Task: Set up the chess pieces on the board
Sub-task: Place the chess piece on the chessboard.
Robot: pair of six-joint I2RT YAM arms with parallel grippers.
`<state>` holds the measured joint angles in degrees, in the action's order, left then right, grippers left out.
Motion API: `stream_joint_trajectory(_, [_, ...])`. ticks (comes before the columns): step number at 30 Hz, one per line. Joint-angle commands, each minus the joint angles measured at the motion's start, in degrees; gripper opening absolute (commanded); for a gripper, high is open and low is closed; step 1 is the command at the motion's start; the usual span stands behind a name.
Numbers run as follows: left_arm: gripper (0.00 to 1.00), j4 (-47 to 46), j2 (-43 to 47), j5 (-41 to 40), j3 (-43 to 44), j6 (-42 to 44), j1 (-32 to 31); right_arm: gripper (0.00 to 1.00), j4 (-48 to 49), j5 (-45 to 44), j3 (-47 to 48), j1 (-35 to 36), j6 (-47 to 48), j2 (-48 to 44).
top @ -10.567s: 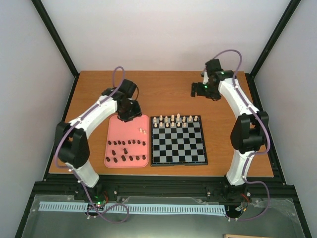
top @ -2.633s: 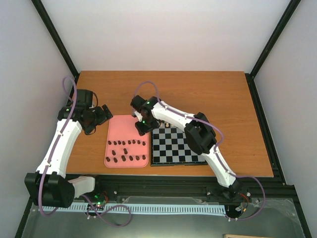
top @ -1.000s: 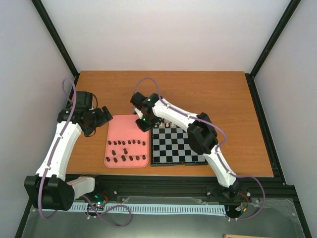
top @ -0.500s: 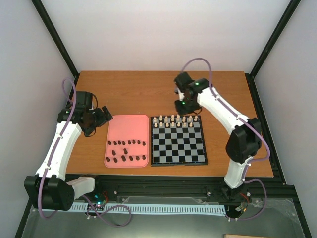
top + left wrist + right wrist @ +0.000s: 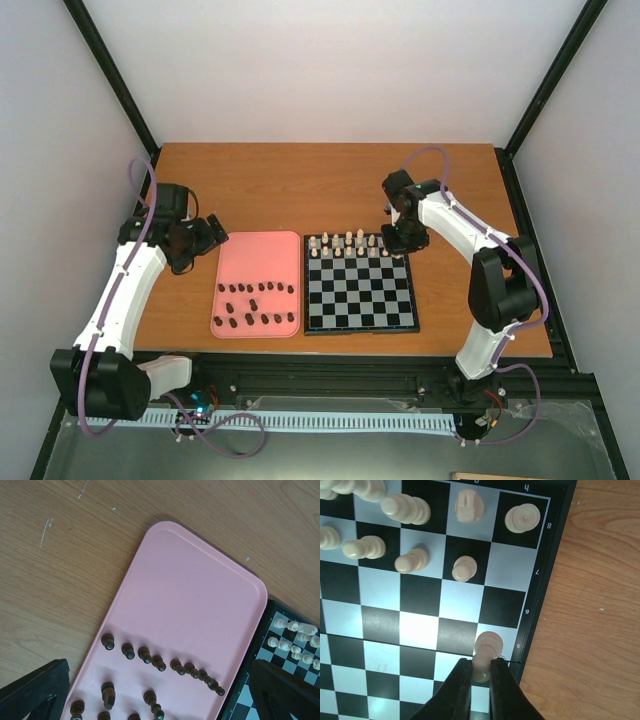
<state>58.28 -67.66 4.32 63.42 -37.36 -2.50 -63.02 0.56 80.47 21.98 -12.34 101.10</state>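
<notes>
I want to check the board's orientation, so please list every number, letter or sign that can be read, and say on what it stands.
"8": black border of the board, right wrist view.
"7": same border, one row below.
"6": same border, next row.
"5": same border, beside the cream piece in the right pincer.
One mark on the top border, "4" or a turned "h": cannot tell.
Other views: nothing readable.

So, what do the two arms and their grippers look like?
The left arm and right arm have white shells, bulky black joints and a purple cable looping along each. The left gripper and right gripper are black with two fingers each.
</notes>
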Motion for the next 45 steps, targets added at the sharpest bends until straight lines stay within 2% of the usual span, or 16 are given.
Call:
stream_joint_trajectory(1, [1.0,-0.52,0.11,0.08,-0.04,1.15,0.53,0.03,3.76,-0.29,-1.98,-0.92,-1.17,0.02])
stream_joint_trajectory(14, [1.0,-0.31,-1.45,-0.6,0.9,0.96,0.55,0.03,7.53,-2.15,-0.48,-2.16,-1.21,5.02])
stream_joint_trajectory(45, [1.0,-0.93,-4.41,-0.41,2.68,1.15,0.53,0.04,10.94,-3.1,-0.02,-3.24,-0.55,8.7])
